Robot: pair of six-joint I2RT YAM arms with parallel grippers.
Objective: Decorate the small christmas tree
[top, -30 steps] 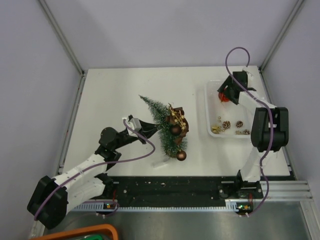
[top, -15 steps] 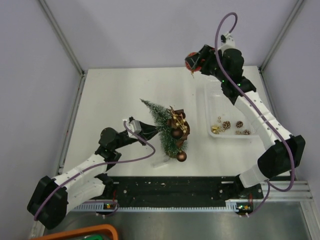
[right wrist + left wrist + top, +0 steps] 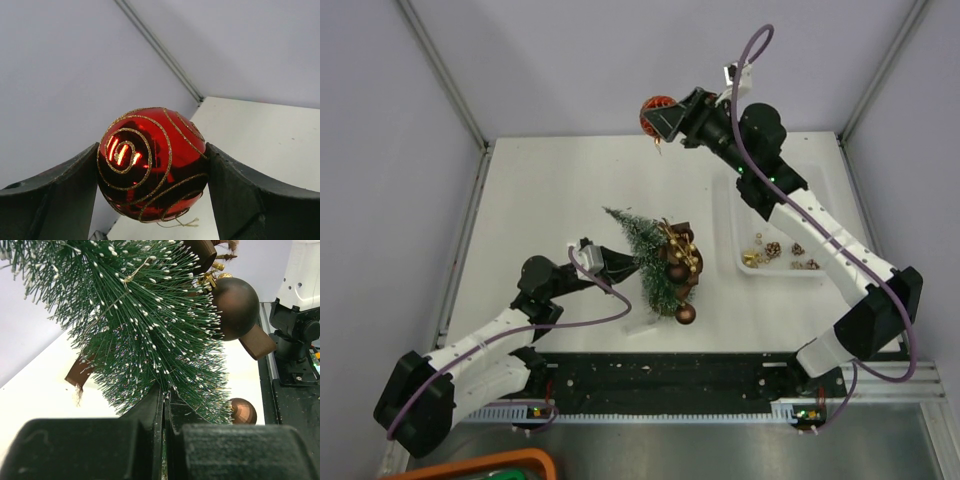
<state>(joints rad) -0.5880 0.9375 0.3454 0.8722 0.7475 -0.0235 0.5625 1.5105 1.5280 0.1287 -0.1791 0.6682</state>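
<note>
The small christmas tree leans tilted over the table's middle, dark green with whitish tips, hung with brown baubles and gold trim. My left gripper is shut on the tree's bristles; in the left wrist view the fingers press together into the tree, with a brown bauble above. My right gripper is raised high at the back and shut on a red bauble with gold glitter swirls. In the right wrist view the bauble sits between both fingers.
A clear plastic tray at the right holds several small gold ornaments. Metal frame posts rise at the back corners. An orange rim shows at the bottom left, below the table.
My right arm has lifted the red bauble out of the tray and swung it up and left, toward the back centre. The left gripper keeps its hold on the tree.
</note>
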